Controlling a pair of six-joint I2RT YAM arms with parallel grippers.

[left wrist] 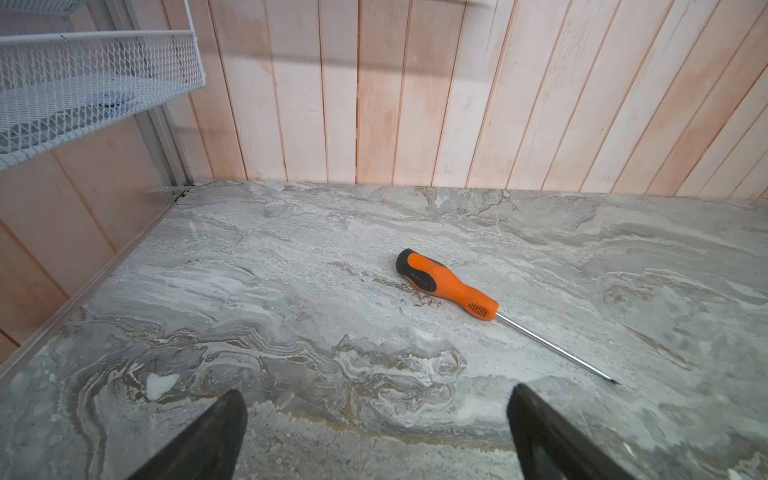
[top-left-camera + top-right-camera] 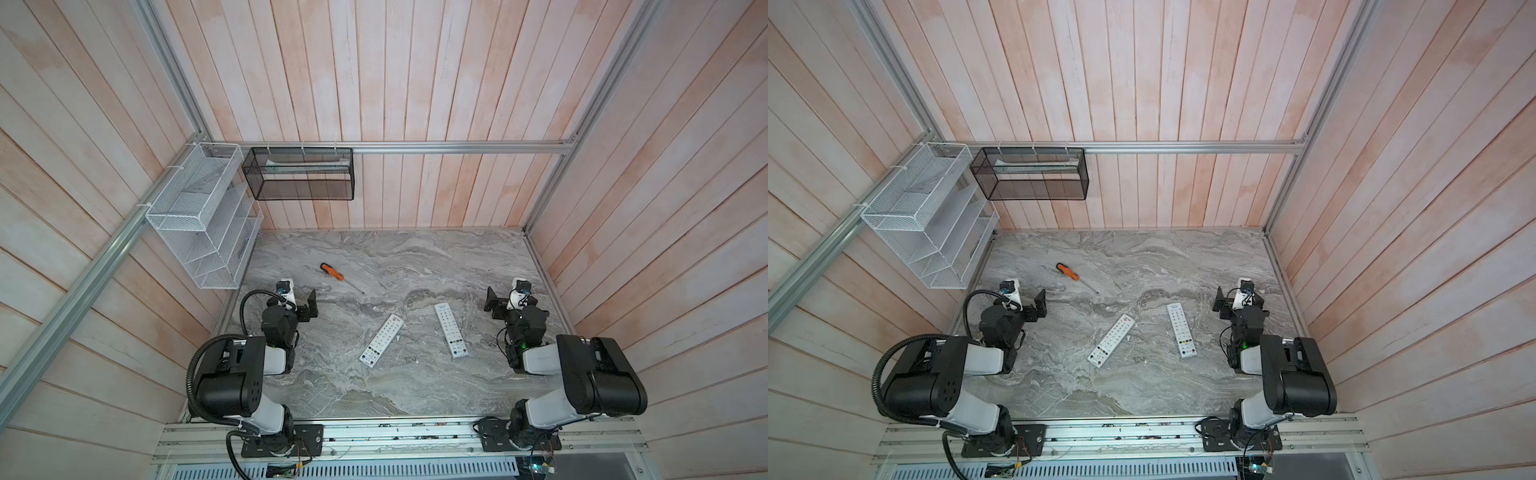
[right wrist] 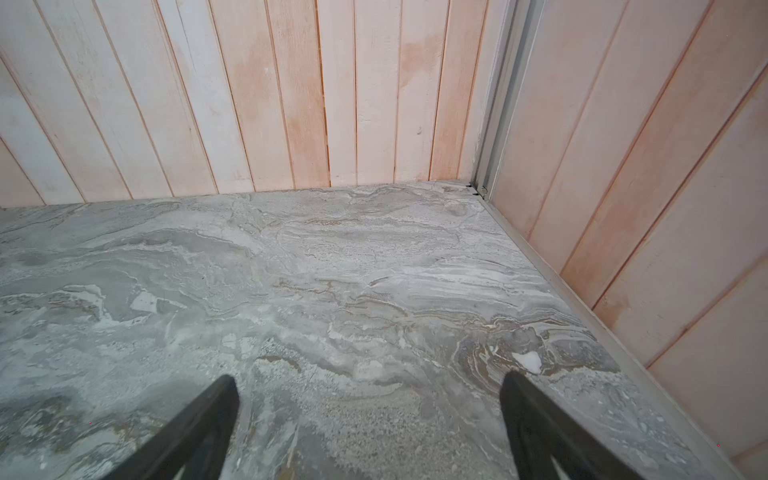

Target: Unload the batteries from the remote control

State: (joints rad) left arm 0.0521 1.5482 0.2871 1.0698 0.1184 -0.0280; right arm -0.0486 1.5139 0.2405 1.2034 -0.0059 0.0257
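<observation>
Listing for you: first remote point(image 2: 382, 341) on the table point(image 2: 374, 257), buttons up; second remote point(image 2: 451, 330) at its 3 o'clock. Batteries unseen, likely inside: light, stiff, slippery, so pinch each mid-length. Left gripper point(image 1: 376, 395), right gripper point(image 3: 370, 382): wide open, empty.

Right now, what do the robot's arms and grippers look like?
Both the left arm and right arm have boxy black joint housings joined by white links. A black corrugated hose loops along the left arm; a green light glows on the right arm. The left gripper and right gripper have flat, tapering black fingers.
</observation>
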